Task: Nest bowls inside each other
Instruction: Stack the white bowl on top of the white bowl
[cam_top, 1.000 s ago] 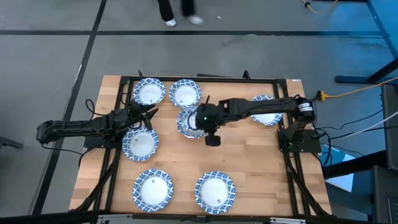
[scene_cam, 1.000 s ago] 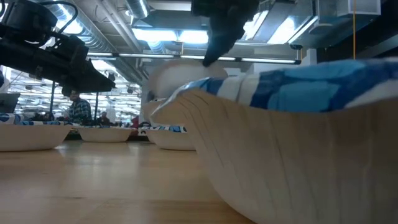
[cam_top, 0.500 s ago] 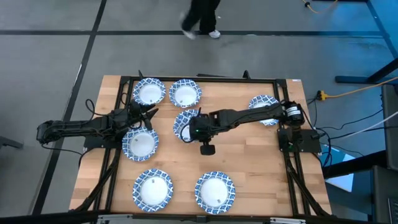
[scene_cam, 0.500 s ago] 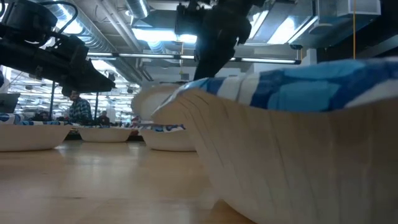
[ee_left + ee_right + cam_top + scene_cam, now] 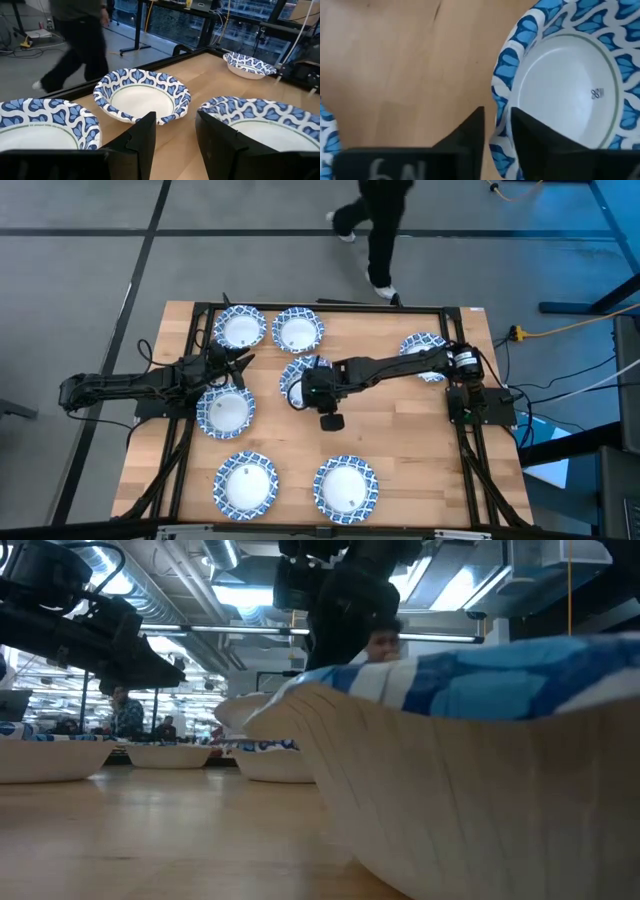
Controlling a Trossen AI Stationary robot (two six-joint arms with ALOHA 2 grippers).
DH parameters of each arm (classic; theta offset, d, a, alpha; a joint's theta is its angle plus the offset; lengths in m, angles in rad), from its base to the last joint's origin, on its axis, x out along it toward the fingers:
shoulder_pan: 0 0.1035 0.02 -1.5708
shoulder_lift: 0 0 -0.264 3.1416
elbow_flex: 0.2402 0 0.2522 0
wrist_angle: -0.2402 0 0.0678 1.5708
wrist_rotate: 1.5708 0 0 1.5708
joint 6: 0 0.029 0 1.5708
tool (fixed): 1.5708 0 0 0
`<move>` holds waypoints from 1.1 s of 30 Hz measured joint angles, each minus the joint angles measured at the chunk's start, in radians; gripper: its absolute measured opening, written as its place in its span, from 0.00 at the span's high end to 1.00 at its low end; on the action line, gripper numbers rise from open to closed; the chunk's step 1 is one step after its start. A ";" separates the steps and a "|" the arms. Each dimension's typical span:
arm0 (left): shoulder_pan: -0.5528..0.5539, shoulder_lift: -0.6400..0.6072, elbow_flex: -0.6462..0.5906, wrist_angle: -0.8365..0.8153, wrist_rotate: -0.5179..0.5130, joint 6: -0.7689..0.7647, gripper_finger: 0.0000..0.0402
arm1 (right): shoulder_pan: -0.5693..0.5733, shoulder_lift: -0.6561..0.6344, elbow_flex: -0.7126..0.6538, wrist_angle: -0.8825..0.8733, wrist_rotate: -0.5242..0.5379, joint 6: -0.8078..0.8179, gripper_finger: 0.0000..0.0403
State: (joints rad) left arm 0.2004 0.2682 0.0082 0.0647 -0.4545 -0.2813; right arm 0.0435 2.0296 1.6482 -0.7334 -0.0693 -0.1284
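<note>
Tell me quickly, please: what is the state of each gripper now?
Left gripper: open, holding nothing, above the table's left side.
Right gripper: fingers on either side of a bowl rim near the table centre; grip cannot be told.

Overhead view straight down on table (image 5: pixel 400 430); low view level, hard against a bowl (image 5: pixel 480 760); wrist views close.

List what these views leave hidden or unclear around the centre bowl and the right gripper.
- High view: the right gripper covers much of the centre bowl; whether that bowl rests on the table cannot be told.
- Low view: a near bowl blocks the table's right side.
- Right wrist view: the bowl's rim runs off the picture's edge.
</note>
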 joint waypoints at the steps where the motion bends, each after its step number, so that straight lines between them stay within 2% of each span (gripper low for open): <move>1: 0.000 0.000 0.000 0.000 0.000 0.000 0.67 | -0.005 0.000 0.000 0.000 -0.018 -0.004 0.72; 3: 0.000 0.000 0.000 0.000 0.000 0.000 0.67 | -0.013 0.000 0.000 0.001 -0.032 -0.003 0.65; 7: 0.000 0.000 0.000 0.000 0.000 0.000 0.67 | -0.027 0.000 0.000 0.013 0.071 0.027 0.55; 9: 0.000 0.000 0.000 0.000 0.000 0.000 0.67 | -0.036 0.000 0.000 0.010 0.107 0.033 0.52; 12: 0.000 0.000 0.000 0.000 0.000 0.000 0.67 | -0.044 0.000 0.000 0.005 0.108 0.020 0.49; 19: 0.000 0.000 0.000 0.000 0.000 0.000 0.67 | -0.054 0.000 0.000 0.019 0.132 -0.008 0.51; 23: 0.000 0.000 0.000 0.000 0.000 0.000 0.67 | -0.066 -0.027 -0.002 -0.032 0.177 -0.010 0.55; 28: 0.000 0.000 0.000 0.000 0.000 0.002 0.67 | -0.095 -0.099 -0.010 -0.106 0.139 -0.002 0.56; 33: 0.000 0.002 0.000 0.000 0.000 0.003 0.67 | -0.134 -0.230 -0.177 -0.017 0.122 0.000 0.56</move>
State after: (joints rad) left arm 0.2004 0.2699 0.0080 0.0650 -0.4549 -0.2780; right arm -0.0905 1.7994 1.4710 -0.7505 0.0532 -0.1279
